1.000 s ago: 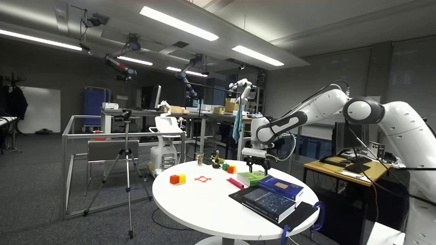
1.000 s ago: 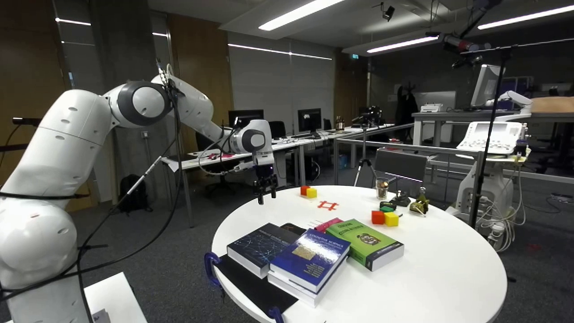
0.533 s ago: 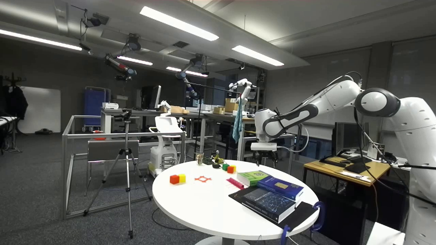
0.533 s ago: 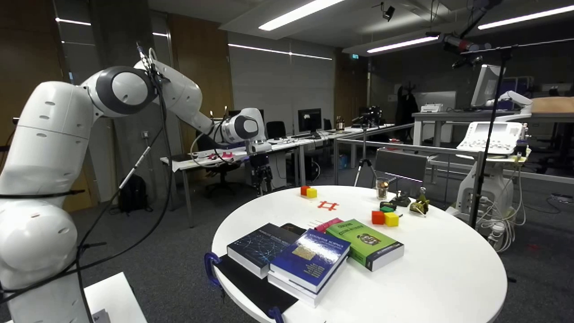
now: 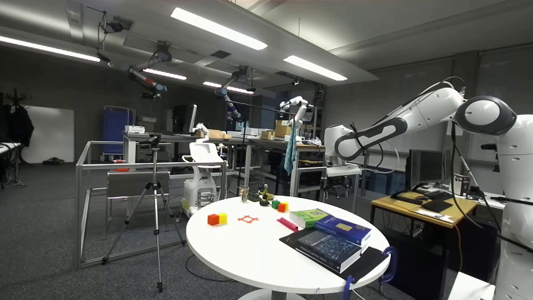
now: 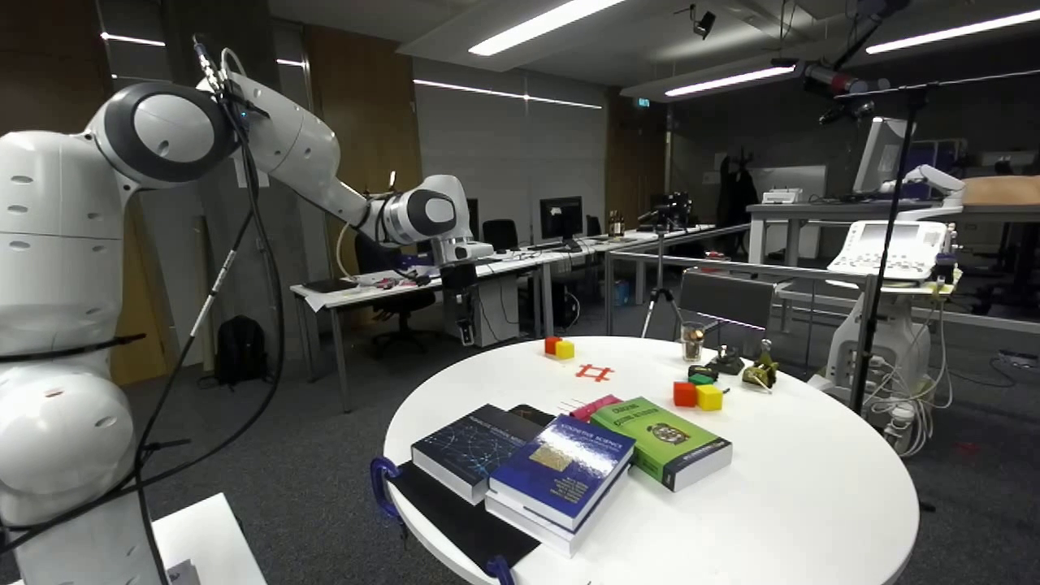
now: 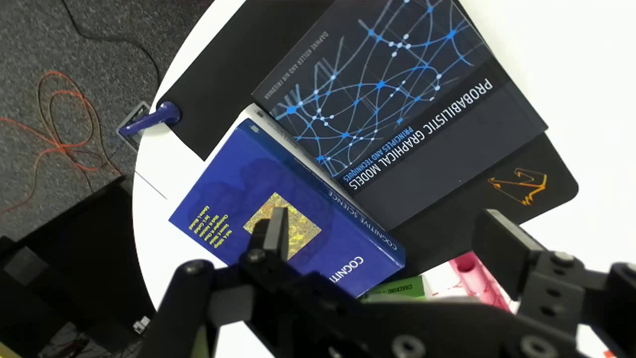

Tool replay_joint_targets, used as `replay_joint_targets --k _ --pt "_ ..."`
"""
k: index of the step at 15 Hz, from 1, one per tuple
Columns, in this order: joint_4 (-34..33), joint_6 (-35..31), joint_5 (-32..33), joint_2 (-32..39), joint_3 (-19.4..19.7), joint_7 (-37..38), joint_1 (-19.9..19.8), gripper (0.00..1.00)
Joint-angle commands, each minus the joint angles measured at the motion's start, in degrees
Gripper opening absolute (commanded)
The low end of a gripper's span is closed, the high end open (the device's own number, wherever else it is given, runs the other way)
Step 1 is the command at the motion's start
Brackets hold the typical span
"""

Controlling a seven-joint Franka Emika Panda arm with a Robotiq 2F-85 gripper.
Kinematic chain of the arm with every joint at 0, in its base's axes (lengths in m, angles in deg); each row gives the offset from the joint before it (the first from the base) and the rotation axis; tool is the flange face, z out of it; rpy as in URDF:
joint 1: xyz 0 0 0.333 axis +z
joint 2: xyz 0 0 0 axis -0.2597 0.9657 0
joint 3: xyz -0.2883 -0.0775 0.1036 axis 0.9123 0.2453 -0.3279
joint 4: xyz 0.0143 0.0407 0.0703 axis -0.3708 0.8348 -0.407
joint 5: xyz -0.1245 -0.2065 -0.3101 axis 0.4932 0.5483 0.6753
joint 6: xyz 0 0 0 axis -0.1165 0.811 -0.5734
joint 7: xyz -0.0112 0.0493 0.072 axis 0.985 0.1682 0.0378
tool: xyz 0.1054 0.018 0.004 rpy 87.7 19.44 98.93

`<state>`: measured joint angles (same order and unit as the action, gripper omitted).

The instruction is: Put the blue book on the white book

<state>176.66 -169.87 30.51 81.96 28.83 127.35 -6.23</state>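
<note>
Blue book (image 6: 562, 470) overlies white book (image 6: 536, 528), edges offset, gripper (image 5: 336, 193) well clear.

The white robot arm (image 5: 437, 110) drew back and lifted over the last second. In an exterior view, its black fingers (image 5: 325, 192) shifted right and slightly upward, from the top edge of the green book (image 5: 308, 217) to a spot in the frame just above the upper-right rim of the counter (image 5: 245, 254). In an exterior view, the elbow (image 6: 166, 130) rose toward the upper left of the frame, while the fingers moved a little left and higher.
</note>
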Motion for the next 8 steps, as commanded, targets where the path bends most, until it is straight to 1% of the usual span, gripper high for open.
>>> replay_joint_targets --k 1,5,8 --pt "7.1 -3.3 0.7 -5.9 -1.2 -10.3 -2.5 1.00" --pt "9.3 -6.3 -0.6 -7.5 -1.0 -19.5 -4.1 1.00" --pt "9.8 -7.5 -1.2 -7.2 -1.0 -22.8 -4.8 1.00"
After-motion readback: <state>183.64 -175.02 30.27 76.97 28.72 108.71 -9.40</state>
